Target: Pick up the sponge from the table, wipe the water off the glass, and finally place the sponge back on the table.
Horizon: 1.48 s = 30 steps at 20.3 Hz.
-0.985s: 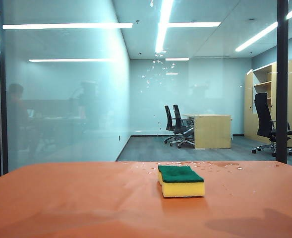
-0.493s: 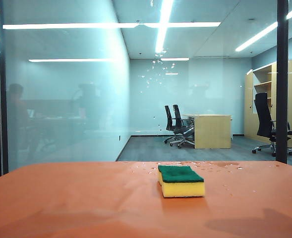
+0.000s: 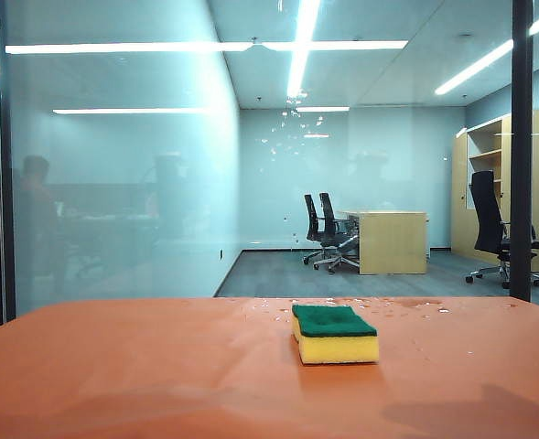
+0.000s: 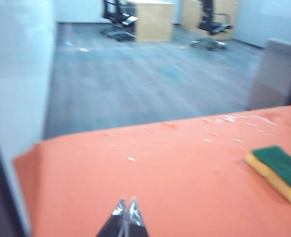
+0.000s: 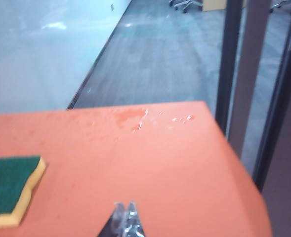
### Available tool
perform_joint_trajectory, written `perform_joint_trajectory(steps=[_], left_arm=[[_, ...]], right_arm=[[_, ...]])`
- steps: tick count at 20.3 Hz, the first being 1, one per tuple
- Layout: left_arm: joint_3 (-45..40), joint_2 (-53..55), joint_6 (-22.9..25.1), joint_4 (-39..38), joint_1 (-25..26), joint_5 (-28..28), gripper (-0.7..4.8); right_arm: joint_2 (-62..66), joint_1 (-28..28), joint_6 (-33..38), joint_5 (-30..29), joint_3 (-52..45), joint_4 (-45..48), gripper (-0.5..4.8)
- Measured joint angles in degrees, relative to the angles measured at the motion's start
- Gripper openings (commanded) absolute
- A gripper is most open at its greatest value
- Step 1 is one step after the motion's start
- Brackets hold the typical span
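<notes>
Orange fills the whole near half of the room from where I stand: the table (image 3: 141,366) runs broad and flat right up to the glass (image 3: 123,183), a big bluish pane with dark frames, and behind it an office with a wooden desk (image 3: 393,242) and a few black chairs (image 3: 328,233). Water (image 3: 292,123) speckles the pane high up near the middle, small whitish drops catching the ceiling light, and more drops lie on the table's far edge (a thin scatter, hard to count). The sponge (image 3: 334,334) sits flat on the table a little right of centre, green side up, yellow foam below, near the wet patch and touched by nothing.

Neither arm shows in the exterior view. In the left wrist view the left gripper (image 4: 124,217) hangs above bare orange with its two tips pressed together, the sponge (image 4: 278,170) well off to one side. In the right wrist view the right gripper (image 5: 124,219) is likewise pressed together over the table, empty, with the sponge (image 5: 12,187) apart from it
</notes>
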Motion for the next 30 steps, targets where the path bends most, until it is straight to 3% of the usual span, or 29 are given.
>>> perform_joint_trajectory(steps=[5,10,19,25,27,28,30], left_arm=[[0.00,-0.07,-1.05,-2.38,0.00,6.12,-0.05],[0.00,-0.07,-1.05,-2.71,0.00,10.86,-0.05],[0.00,-0.09,-1.05,-2.73,0.00,15.34,-0.05],[0.00,-0.09,-1.05,-2.75,0.00,15.41,-0.05],[0.00,-0.09,-1.05,-2.75,0.00,15.41,-0.05],[0.00,-0.09,-1.05,-2.80,0.00,15.41,-0.05],[0.00,-0.09,-1.05,-3.69,0.00,15.41,-0.05]], right_arm=[[2.67,0.02,3.58,0.37,3.32,-0.57,-0.09],[13.70,0.07,5.11,-1.11,10.62,-0.39,-0.09],[47.34,0.92,7.74,-16.17,26.77,-0.37,-0.03],[63.12,7.93,8.11,-17.77,33.83,2.29,1.18],[66.62,8.57,8.39,-18.47,35.23,3.30,1.93],[68.04,8.66,8.92,-19.19,35.82,4.07,2.66],[71.54,8.63,10.16,-20.76,36.63,6.08,2.99]])
